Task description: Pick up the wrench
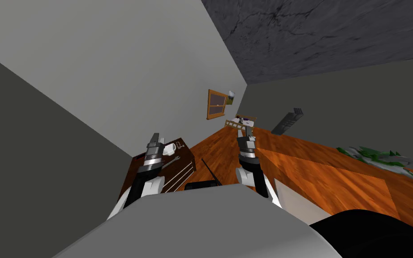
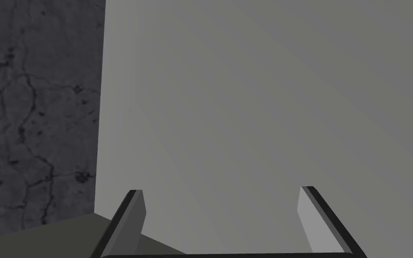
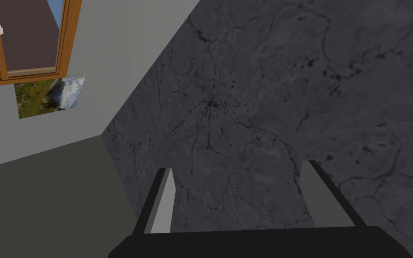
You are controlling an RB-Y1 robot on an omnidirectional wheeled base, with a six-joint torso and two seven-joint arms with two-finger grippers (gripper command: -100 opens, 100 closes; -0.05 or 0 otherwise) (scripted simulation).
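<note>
A slim silver-grey wrench [image 1: 170, 163] lies on the top of a dark brown chest of drawers [image 1: 184, 154] against the grey wall. My left gripper [image 1: 156, 136] is raised over the chest, left of the wrench and apart from it. It points up toward the wall, and its wrist view shows the left gripper [image 2: 221, 215] open with nothing between the fingers. My right gripper [image 1: 247, 130] is held up over the wooden floor, well to the right of the chest. In its own view the right gripper [image 3: 237, 197] is also open and holds nothing.
A white cup-like object [image 1: 169, 149] and a small pale item [image 1: 179, 144] share the chest top with the wrench. A thin black rod [image 1: 210, 170] lies on the orange wooden floor [image 1: 317, 165]. A green plant [image 1: 380, 159] is at the right.
</note>
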